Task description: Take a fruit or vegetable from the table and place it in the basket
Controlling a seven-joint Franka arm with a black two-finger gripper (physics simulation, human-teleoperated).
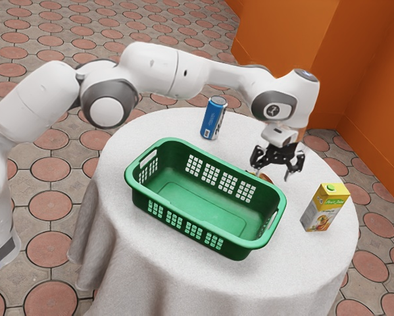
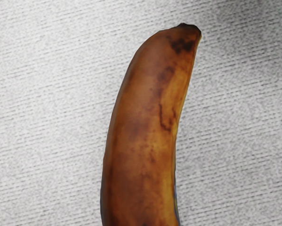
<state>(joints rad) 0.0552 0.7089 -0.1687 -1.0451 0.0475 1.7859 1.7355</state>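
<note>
Evidently, hand [image 1: 271,168] spread open above banana [image 2: 141,132] near basket rim [image 1: 281,199], cloth [image 2: 46,113] either side.

Honestly can't read a single word here. The carton [image 1: 325,209] has small print on its green band — too tiny to make out. Same deal with the pale lettering on the blue can [image 1: 213,122]. There's also a white mark on the arm's round dark badge [image 1: 273,110] — can't tell what it says.
</note>
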